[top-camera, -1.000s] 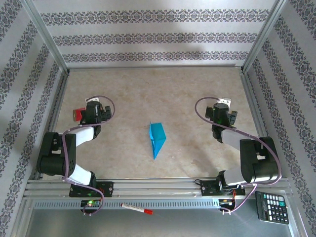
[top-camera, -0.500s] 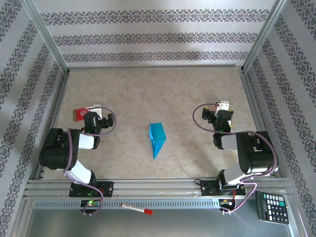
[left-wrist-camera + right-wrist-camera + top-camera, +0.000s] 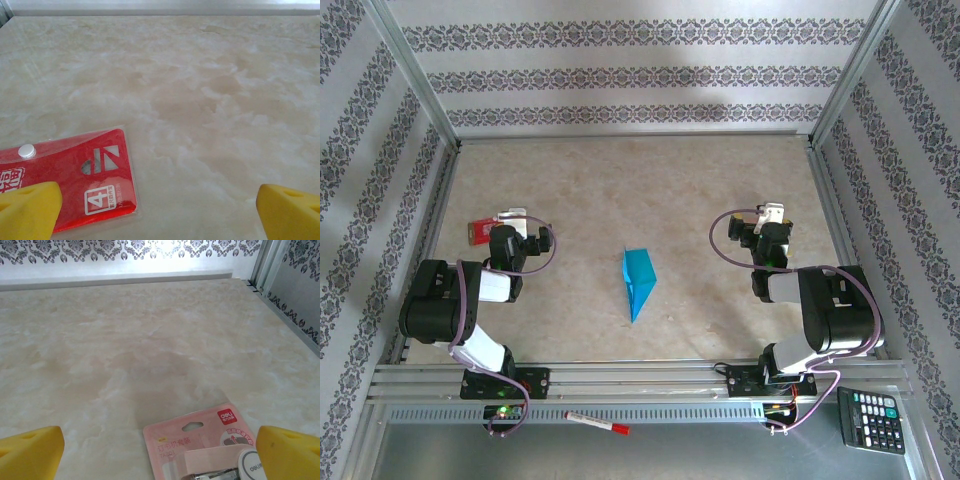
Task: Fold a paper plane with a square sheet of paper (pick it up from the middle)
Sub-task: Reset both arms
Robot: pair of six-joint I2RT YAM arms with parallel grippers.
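Between left gripper (image 3: 509, 217) and right gripper (image 3: 773, 214), well apart from both: teal paper plane (image 3: 638, 281), lying flat; both jaws spread, empty.

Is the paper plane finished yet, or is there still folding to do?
Looks done: the plane lies folded into a pointed wedge. In hand: nothing; the left gripper and right gripper are open and empty, well apart from it. Left: apparently nothing.

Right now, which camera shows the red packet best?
Left wrist: the red packet lies close up, its snap and print clear, one corner hidden by a yellow finger of the left gripper. In top external it is a small red patch beside that gripper.
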